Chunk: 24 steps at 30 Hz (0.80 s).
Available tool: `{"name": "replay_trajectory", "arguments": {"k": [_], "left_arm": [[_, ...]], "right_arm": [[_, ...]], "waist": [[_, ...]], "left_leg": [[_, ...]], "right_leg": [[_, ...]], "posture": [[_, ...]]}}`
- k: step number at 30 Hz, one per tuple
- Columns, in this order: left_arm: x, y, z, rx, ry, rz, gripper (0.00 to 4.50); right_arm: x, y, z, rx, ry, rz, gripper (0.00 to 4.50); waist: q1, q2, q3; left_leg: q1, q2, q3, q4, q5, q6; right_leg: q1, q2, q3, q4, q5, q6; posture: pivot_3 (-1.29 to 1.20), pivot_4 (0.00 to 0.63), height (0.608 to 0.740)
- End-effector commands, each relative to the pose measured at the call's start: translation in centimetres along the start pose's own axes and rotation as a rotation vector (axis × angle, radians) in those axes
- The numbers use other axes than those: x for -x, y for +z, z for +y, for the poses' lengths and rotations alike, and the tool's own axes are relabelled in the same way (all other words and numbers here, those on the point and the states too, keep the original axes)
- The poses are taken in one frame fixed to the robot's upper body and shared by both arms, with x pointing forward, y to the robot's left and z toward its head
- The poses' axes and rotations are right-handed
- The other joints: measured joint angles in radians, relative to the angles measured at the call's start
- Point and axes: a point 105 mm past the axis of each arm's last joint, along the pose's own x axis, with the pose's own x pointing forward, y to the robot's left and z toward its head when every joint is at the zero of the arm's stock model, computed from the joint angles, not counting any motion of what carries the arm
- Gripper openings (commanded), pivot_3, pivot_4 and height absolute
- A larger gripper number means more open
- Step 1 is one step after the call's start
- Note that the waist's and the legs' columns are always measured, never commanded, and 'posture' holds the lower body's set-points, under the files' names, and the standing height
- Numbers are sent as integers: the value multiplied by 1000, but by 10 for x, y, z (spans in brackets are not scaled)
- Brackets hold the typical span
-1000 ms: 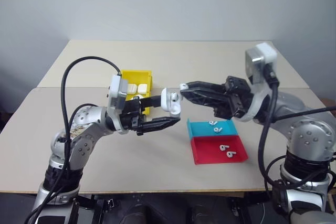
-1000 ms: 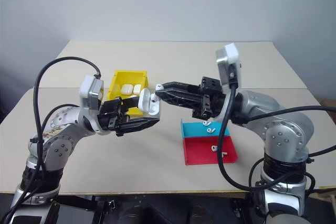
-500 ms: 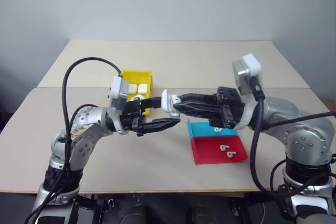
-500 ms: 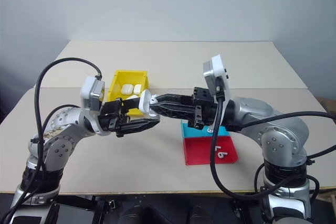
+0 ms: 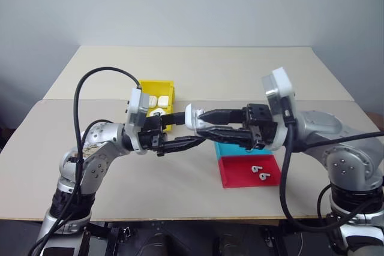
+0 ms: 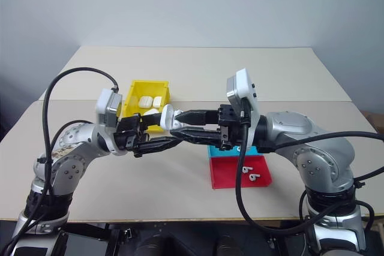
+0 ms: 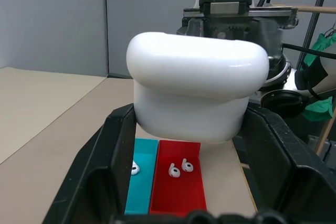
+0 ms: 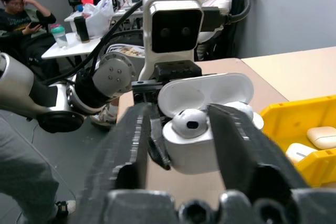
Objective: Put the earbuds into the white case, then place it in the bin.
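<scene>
Left gripper (image 5: 191, 131) clamps the open white case (image 5: 192, 116) in mid-air above the table (image 5: 180, 184), right of the yellow bin (image 5: 157, 86), right gripper (image 5: 207, 125) fingers spread around an earbud (image 8: 189, 121) sitting in the case.

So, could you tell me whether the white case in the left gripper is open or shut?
Open. In the right wrist view the white case has its lid swung up, and an earbud sits in its mouth.
</scene>
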Motion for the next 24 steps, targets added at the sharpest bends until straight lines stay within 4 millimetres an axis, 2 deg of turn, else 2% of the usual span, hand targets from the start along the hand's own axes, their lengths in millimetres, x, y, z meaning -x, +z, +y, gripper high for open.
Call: {"name": "replay_trajectory", "arguments": {"k": [1,6,7,9,13,16,20,24], "left_arm": [[-3,13,-6,-52,-33,-40,2751],[-2,12,-4,-48,-19,-37,2751],[-2,11,-3,-45,-17,-35,2751],[-2,7,-1,-39,-13,-31,2751],[-5,-1,6,-33,14,-10,2751],[-13,-10,18,-48,80,32,2751],[-21,-23,29,-87,124,112,2751],[-30,-29,30,-125,125,149,2751]], "right_arm": [[6,2,5,28,18,3,3010],[15,10,7,44,45,-26,3010],[17,12,7,46,49,-27,2844],[20,16,8,57,60,-22,2417],[21,19,0,99,47,34,1039],[18,25,-14,171,24,100,37],[6,29,-30,278,12,233,37],[-10,29,-40,374,31,371,37]], "waist": [[0,0,0],[0,0,0],[0,0,0],[0,0,0],[0,0,0],[0,0,0],[-1,0,0],[-1,0,0]], "left_leg": [[0,0,0,0,0,0],[0,0,0,0,0,0],[0,0,0,0,0,0],[0,0,0,0,0,0],[0,0,0,0,0,0],[0,0,0,0,0,0],[0,0,0,0,0,0],[-1,0,1,0,0,0]], "right_leg": [[0,0,0,0,0,0],[0,0,0,0,0,0],[0,0,0,0,0,0],[0,0,0,0,0,0],[0,0,0,0,0,0],[0,0,0,0,0,0],[0,0,0,0,0,0],[-2,0,0,0,0,0]], "posture": [[0,150,740],[0,150,740],[0,150,740],[0,150,740],[0,150,740],[0,150,740],[0,150,740],[0,150,740]]}}
